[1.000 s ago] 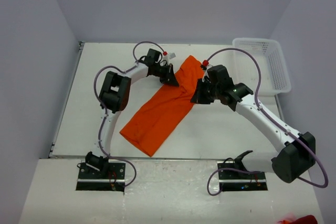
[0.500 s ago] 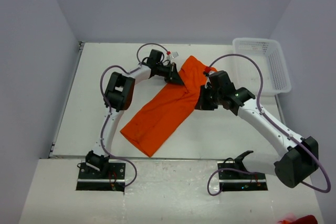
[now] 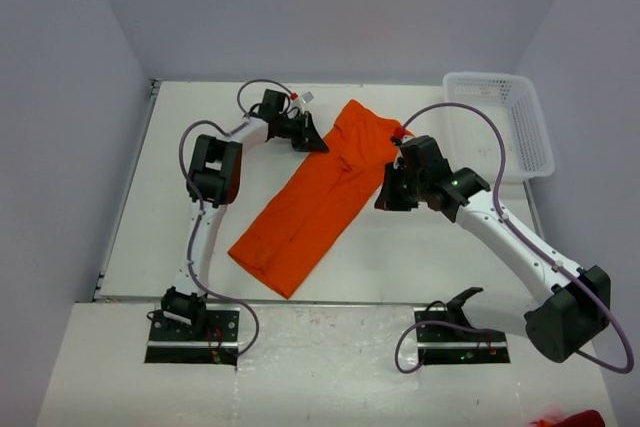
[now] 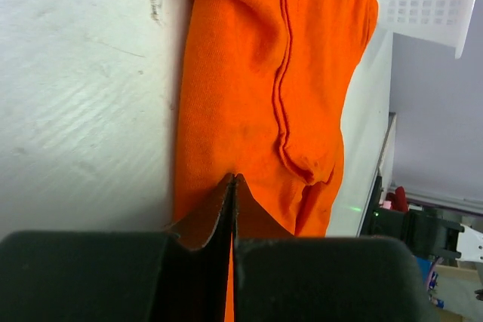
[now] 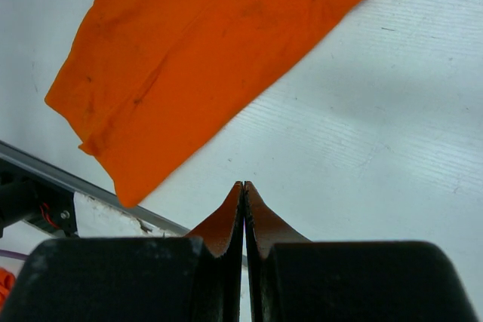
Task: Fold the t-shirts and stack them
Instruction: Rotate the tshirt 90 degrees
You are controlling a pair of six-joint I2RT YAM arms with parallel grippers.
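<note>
Orange cotton lies across the middle of the white tabletop (image 3: 200, 147): a plain bright orange short-sleeved t-shirt (image 3: 315, 202), narrowed into a long wrinkled strip, runs flat from 1 o'clock down to 7 o'clock. My left gripper (image 3: 322, 145) sits at the strip's far end, on its 10 o'clock edge, with its fingers pressed fully together. Its tips overlap the cloth, and I cannot tell whether any fabric is caught between them. My right gripper (image 3: 382, 201) hangs at the strip's 3 o'clock edge, over bare table just beside the shirt, fingers likewise pressed together with nothing between them.

The next fold, I judge, runs crosswise. To do it well I should part both pairs of fingers, take the two far corners through every layer, and carry them toward 7 o'clock together so the edges line up.

A white plastic lattice basket (image 3: 490, 75) stands at 2 o'clock, well apart from the shirt. Nothing shows inside it.
</note>
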